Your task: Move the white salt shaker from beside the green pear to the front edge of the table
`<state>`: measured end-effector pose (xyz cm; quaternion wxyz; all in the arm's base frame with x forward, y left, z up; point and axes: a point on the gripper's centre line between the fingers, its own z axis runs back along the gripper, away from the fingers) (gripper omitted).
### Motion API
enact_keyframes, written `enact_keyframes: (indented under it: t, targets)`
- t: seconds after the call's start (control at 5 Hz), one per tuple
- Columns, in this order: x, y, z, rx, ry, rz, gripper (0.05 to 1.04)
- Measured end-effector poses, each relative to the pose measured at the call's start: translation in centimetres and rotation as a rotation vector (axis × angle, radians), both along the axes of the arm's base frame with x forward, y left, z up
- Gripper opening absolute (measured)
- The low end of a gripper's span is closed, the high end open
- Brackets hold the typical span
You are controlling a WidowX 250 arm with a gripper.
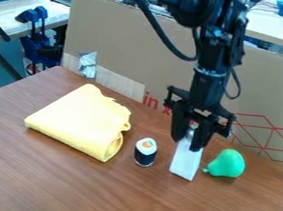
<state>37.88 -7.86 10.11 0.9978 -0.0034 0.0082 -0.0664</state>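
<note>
Four things are grouped across the brown worktop (pixel 116 195). The pincer (pixel 187 142) points down, narrowed around the upper end of the white piece (pixel 186 162), whose broader end slants toward the near edge; whether that end touches the wood, I cannot tell. Just beside it on the right, the green pear (pixel 228 164) lies tipped over, stem toward the piece. On its other side the sushi roll (pixel 145 153) stands upright, and further left lies the folded yellow cloth (pixel 81 120). Behind them rises a cardboard sheet (pixel 134 40) with red print.
</note>
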Motion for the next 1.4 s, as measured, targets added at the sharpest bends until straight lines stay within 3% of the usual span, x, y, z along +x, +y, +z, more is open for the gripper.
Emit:
enact_keyframes:
  t: [0.2,0.4,0.6,1.0,1.4]
  targets:
    - [-2.8,-0.2,3.4,0.041,-0.054,0.013,0.500]
    - [-6.5,-0.8,4.8,0.033,-0.060,0.010,0.500]
    - [-8.4,-1.3,3.4,-0.021,-0.020,0.008,0.500]
    - [-11.4,-4.9,-1.5,-0.093,0.087,-0.085,0.500]
    - [-11.3,-6.8,-2.6,-0.086,0.097,-0.148,0.500]
